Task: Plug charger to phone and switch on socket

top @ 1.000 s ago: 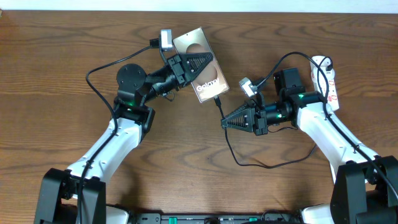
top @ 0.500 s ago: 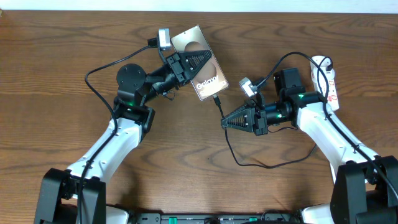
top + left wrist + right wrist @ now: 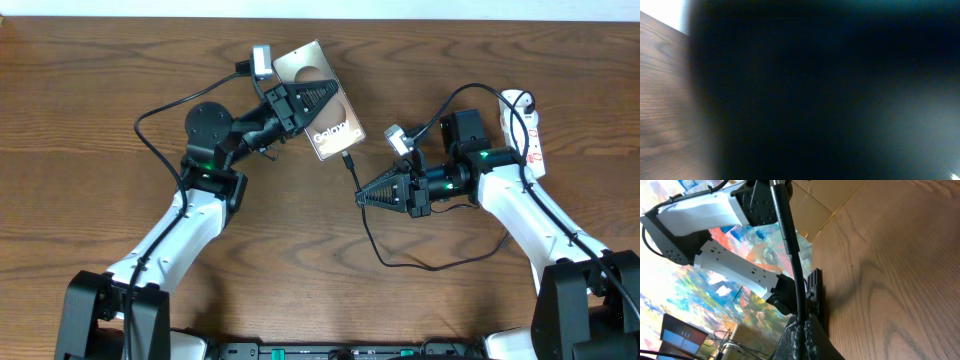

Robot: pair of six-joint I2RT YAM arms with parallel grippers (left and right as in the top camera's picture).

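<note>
The phone (image 3: 336,136), bronze with white "Galaxy" lettering, is tilted at the table's upper middle. My left gripper (image 3: 338,93) is shut on it from the left. In the left wrist view a dark blur fills nearly everything and hides the fingers. The charger (image 3: 353,178) is a thin black cable. Its connector tip (image 3: 347,158) is at the phone's lower edge; I cannot tell whether it is seated. My right gripper (image 3: 361,198) is shut on the cable just below the tip. The right wrist view shows the cable (image 3: 790,245) rising from the shut gripper (image 3: 801,325). The white socket (image 3: 533,130) lies far right.
The slack of the charger cable (image 3: 400,265) loops over the wood below my right gripper and runs back to the right. A black cable (image 3: 160,110) from the left arm arcs over the table at the left. A black cord (image 3: 515,100) curls at the strip's top end.
My left gripper has shifted the phone slightly up and to the left. The right gripper and the cable have stayed where they were.
</note>
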